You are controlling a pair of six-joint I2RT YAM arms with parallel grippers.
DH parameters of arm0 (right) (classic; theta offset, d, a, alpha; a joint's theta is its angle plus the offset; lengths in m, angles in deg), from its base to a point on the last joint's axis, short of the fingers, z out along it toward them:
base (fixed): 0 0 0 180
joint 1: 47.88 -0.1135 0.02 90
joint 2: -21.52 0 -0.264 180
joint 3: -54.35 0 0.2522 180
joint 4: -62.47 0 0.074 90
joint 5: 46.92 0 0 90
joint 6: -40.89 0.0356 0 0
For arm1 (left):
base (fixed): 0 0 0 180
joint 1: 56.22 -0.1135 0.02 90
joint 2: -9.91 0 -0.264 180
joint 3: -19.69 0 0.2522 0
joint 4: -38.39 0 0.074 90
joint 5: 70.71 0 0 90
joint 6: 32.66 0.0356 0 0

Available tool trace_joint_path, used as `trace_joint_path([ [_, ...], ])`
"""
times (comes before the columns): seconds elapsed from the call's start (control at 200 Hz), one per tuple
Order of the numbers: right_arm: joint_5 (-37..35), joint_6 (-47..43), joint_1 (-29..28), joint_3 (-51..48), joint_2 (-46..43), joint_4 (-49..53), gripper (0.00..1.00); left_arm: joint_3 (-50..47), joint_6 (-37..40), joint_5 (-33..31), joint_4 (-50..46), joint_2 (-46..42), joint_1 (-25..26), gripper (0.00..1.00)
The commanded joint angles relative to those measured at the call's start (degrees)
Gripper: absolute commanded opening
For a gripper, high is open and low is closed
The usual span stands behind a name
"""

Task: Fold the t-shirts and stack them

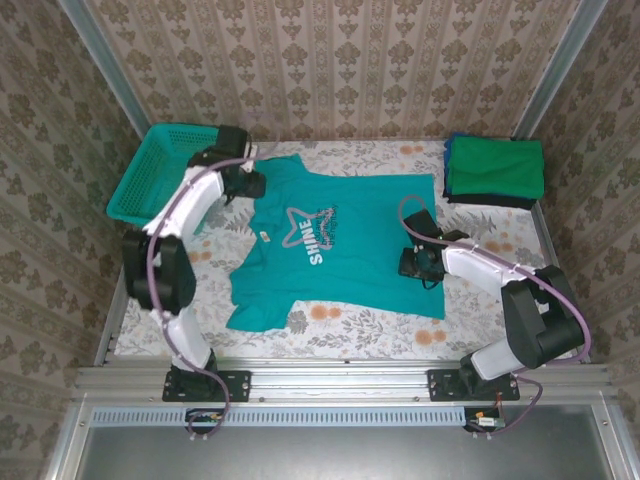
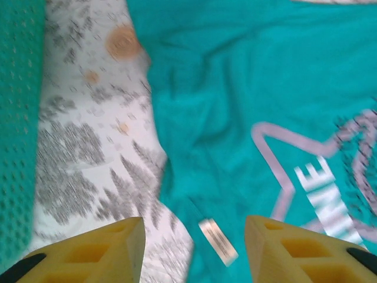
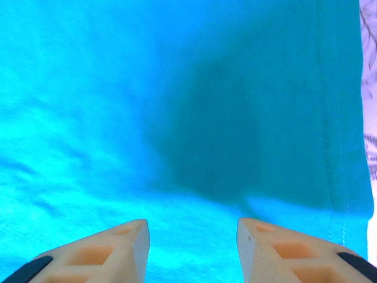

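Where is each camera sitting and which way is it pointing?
Top external: above, behind the arm bases, looking down on table, both arms, teal t-shirt, folded stack.
Left wrist: on the left arm, facing down past the open left gripper at shirt collar, basket.
Right wrist: on the right arm, facing down past the open right gripper at shirt hem.
All share the teal t-shirt.

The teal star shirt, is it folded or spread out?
Spread out. The teal shirt lies flat, both sleeves out, its whole star print showing.
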Motion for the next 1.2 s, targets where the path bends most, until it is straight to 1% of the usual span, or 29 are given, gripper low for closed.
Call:
trace_joint_path([
  [0.0, 1.2, -2.9, 0.0, 3.0, 1.7, -0.4, 0.45, -11.0, -4.5, 1.1, 7.1, -0.8, 0.9, 0.49],
  [0.045, 1.7, -3.3, 0.0, 3.5, 2.4, -0.7, 0.45, -12.9, -5.5, 1.2, 8.2, -0.2, 0.5, 0.49],
  [0.19, 2.8, -3.9, 0.0, 3.2, 2.7, -1.8, 0.45, -12.8, -7.9, 2.3, 10.2, 4.5, -1.8, 0.48],
  [0.27, 2.4, -3.8, 0.0, 1.8, 1.7, -2.4, 0.45, -11.6, -8.2, 3.1, 12.2, 6.9, -2.8, 0.48],
  [0.36, 2.4, -3.9, 0.0, 0.7, 1.0, -2.9, 0.45, -9.0, -8.3, 5.6, 13.3, 10.0, -3.5, 0.46],
  [0.43, 2.3, -3.8, 0.0, 0.0, 0.7, -3.2, 0.45, -7.9, -8.7, 5.9, 15.3, 12.1, -3.9, 0.46],
  [0.495, 2.3, -3.8, 0.1, -0.5, 0.7, -3.6, 0.45, -6.0, -8.8, 6.8, 15.4, 14.9, -4.5, 0.43],
  [0.615, 2.7, -3.6, 0.0, -1.2, 0.8, -4.0, 0.45, -3.4, -8.9, 8.8, 15.5, 18.8, -6.2, 0.32],
  [0.685, 2.3, -3.7, 0.0, -1.4, 0.8, -3.8, 0.45, -2.7, -8.7, 10.6, 15.5, 19.7, -6.9, 0.22],
  [0.805, 1.1, -3.8, 0.2, -1.6, 0.4, -3.0, 0.45, -2.2, -8.3, 12.3, 16.0, 18.7, -8.2, 0.0],
  [0.935, 0.7, -3.5, 1.0, -1.5, 0.8, -1.8, 0.45, 2.4, -7.0, 12.1, 12.1, 16.7, -10.8, 0.0],
  [1.03, 3.8, -2.9, 2.1, -2.3, 0.7, -2.6, 0.43, 8.5, -4.2, 10.2, 7.1, 16.7, -11.4, 0.0],
  [1.095, 4.8, -2.6, 2.4, -2.8, 1.1, -3.3, 0.41, 13.0, -1.7, 8.5, 4.1, 18.1, -11.4, 0.0],
  [1.195, 4.3, -2.4, 2.5, -3.1, 2.1, -2.7, 0.4, 20.7, 2.0, 8.1, -0.5, 23.1, -11.5, 0.0],
])
